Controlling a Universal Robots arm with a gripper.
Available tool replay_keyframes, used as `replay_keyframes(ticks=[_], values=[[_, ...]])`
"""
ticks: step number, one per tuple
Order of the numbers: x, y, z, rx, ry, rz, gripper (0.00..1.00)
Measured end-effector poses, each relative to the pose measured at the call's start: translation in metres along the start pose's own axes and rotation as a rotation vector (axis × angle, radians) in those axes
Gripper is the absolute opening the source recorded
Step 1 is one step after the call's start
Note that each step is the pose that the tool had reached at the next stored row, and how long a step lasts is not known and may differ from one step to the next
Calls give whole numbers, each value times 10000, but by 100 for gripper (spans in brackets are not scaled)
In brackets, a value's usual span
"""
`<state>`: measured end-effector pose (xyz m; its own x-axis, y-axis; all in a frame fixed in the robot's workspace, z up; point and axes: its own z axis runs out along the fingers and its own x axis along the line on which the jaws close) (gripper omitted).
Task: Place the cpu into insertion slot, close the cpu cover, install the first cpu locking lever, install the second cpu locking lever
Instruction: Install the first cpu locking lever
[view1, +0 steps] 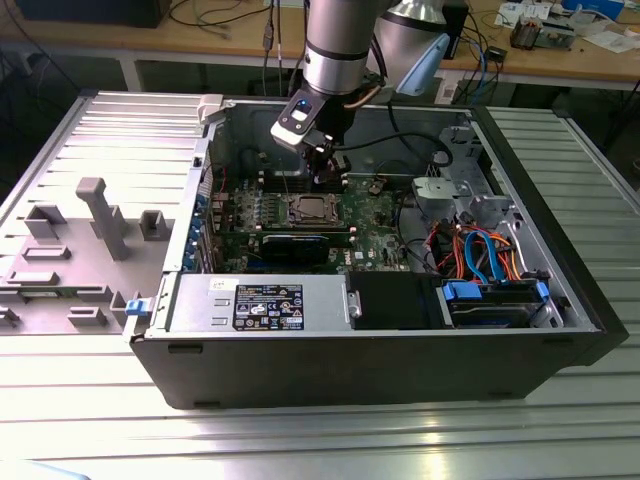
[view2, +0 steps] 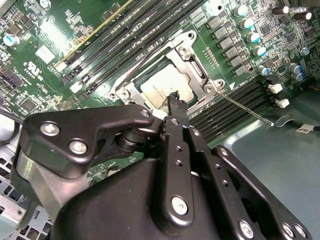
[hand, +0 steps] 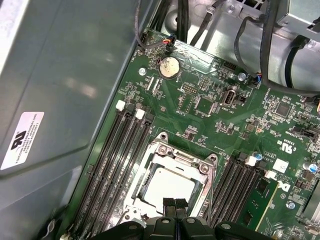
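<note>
Silvery metal tops the one cpu (hand: 167, 187), which I see seated in the insertion slot (hand: 148, 169) on the board inside the open computer case (view1: 350, 372). The one cpu cover (hand: 182, 156) lies framing it. My single gripper (view1: 325, 180) points down just above the socket, fingertips pressed together and holding nothing.

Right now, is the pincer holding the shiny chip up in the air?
No, in the first wrist view the cpu lies flat inside the cpu cover, beneath the pincer.
</note>
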<state>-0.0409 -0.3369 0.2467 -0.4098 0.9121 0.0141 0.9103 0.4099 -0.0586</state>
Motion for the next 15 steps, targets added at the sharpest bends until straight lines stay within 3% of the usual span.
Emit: replay_keyframes(ticks=[15], values=[[0, 0, 0, 6, -26, -445, 11]])
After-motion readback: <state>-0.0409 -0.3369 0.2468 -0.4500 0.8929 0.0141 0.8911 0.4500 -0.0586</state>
